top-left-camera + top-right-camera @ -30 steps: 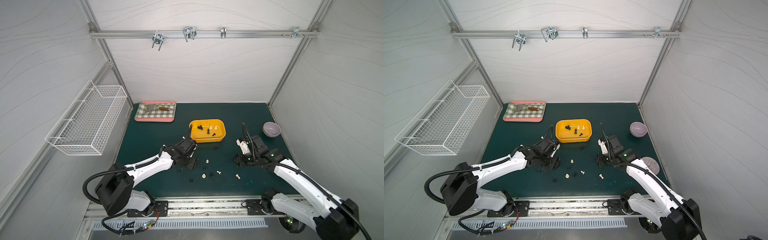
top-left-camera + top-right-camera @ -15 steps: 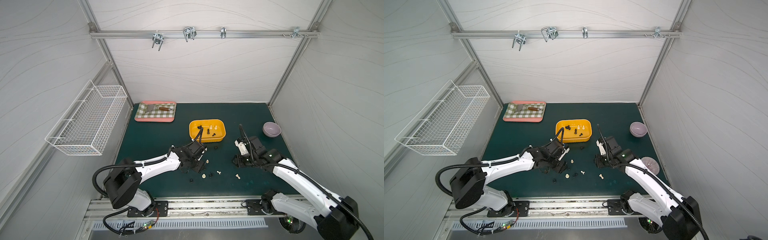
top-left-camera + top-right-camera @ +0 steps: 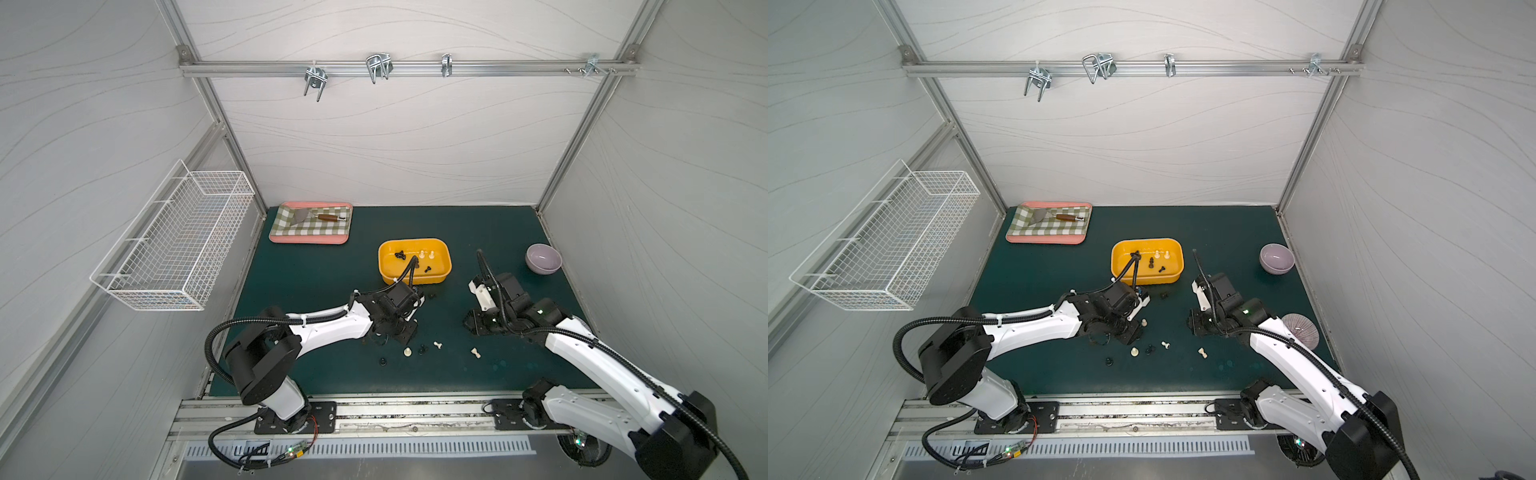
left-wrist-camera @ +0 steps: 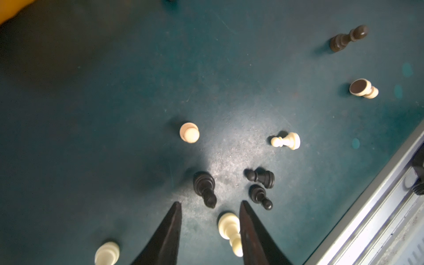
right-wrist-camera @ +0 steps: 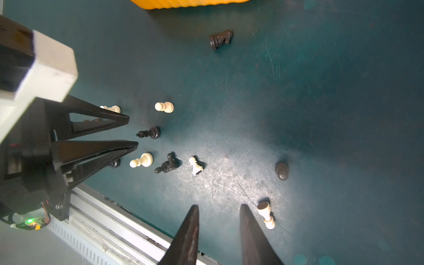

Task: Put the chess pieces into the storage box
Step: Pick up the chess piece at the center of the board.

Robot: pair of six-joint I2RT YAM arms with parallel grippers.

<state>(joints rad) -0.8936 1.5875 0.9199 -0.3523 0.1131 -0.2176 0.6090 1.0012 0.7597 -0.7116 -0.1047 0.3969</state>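
Note:
The yellow storage box (image 3: 448,261) (image 3: 1181,261) holds a few black and white chess pieces. Several more lie scattered on the green mat in front of it. My left gripper (image 4: 210,203) (image 3: 405,337) (image 5: 133,131) hangs low over them, open. A white pawn (image 4: 229,226) shows between its fingers, close to one of them, and a black piece (image 4: 204,185) lies just past the tips. My right gripper (image 5: 219,206) (image 3: 467,325) is open with nothing in it. A fallen white pawn (image 5: 265,213) lies just outside one finger.
A black knight (image 5: 221,39) lies near the box's front wall. A pink-rimmed checkered tray (image 3: 309,241) sits at the back left and a purple bowl (image 3: 543,258) at the back right. A wire basket (image 3: 174,245) hangs on the left wall. The metal rail (image 5: 119,220) runs along the mat's front edge.
My left arm has swung right, from beside the box to over the scattered pieces, and its jaws have narrowed. The right arm has barely moved.

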